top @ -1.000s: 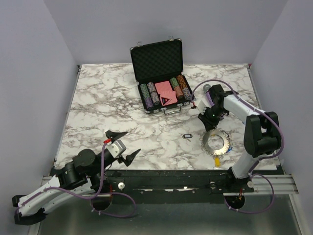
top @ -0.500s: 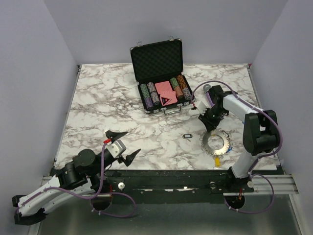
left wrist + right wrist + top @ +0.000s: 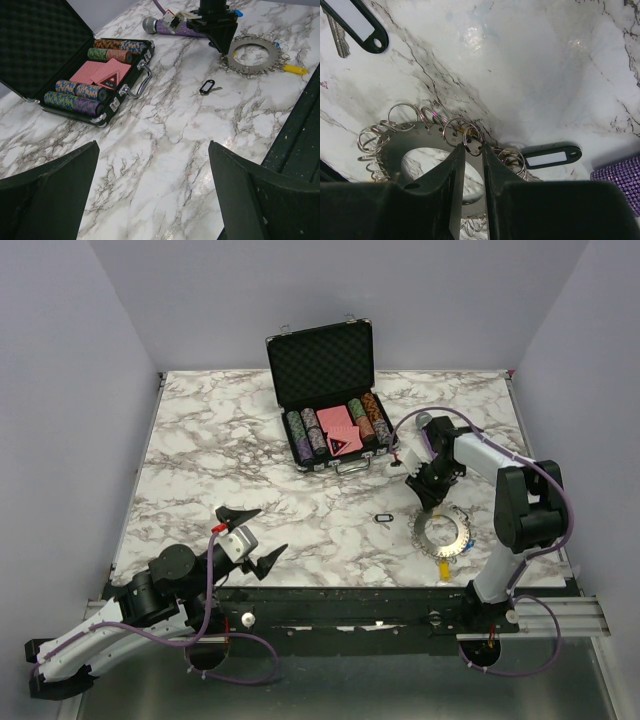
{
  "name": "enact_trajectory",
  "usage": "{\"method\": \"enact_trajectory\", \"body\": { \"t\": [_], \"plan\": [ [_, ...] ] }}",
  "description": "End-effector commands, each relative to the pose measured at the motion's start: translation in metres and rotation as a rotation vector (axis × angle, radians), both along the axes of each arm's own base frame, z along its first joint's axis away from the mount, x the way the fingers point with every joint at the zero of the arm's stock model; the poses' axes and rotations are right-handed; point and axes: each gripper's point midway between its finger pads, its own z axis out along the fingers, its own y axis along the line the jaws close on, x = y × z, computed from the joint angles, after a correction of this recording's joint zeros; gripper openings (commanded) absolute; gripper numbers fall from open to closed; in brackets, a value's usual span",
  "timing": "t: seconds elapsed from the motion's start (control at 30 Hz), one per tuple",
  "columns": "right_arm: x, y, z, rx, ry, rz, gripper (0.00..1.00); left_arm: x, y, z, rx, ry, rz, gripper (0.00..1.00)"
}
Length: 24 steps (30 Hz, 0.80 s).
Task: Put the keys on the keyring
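Marble table (image 3: 200,460), pale lavender walls (image 3: 330,290)

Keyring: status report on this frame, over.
Left end effector open, at near edge. Right end effector nearly closed over keyring fringe, grip unclear. Black key loose, apart from keyring. Microphone close by, not on keyring.

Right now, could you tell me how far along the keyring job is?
Nothing is clearly done: a yellow key and a black-tagged key lie beside the keyring, attachment unclear. The right fingers are closing at its rim, grip unclear. Left: a loose black key lies apart; the left fingers are open.
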Motion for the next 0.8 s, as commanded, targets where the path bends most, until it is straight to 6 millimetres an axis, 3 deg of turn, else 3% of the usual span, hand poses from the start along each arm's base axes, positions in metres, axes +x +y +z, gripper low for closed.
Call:
{"method": "enact_trajectory", "body": {
  "t": [0.0,0.33,0.63,0.77],
  "plan": [
    [0.006,0.003,-0.003,0.018,0.002,0.014,0.27,-0.001,-0.002,0.0,0.002,-0.01,-0.014,0.99],
    [0.01,0.005,-0.002,0.033,-0.024,0.026,0.23,-0.001,-0.002,0.0,0.002,-0.01,-0.014,0.99],
    [0.005,0.01,0.0,0.063,-0.01,0.047,0.03,-0.001,-0.002,-0.001,0.005,-0.009,-0.014,0.99],
    [0.002,0.011,0.009,0.08,-0.022,0.07,0.01,-0.001,-0.002,-0.002,0.008,-0.007,-0.014,0.99]
  ]
}}
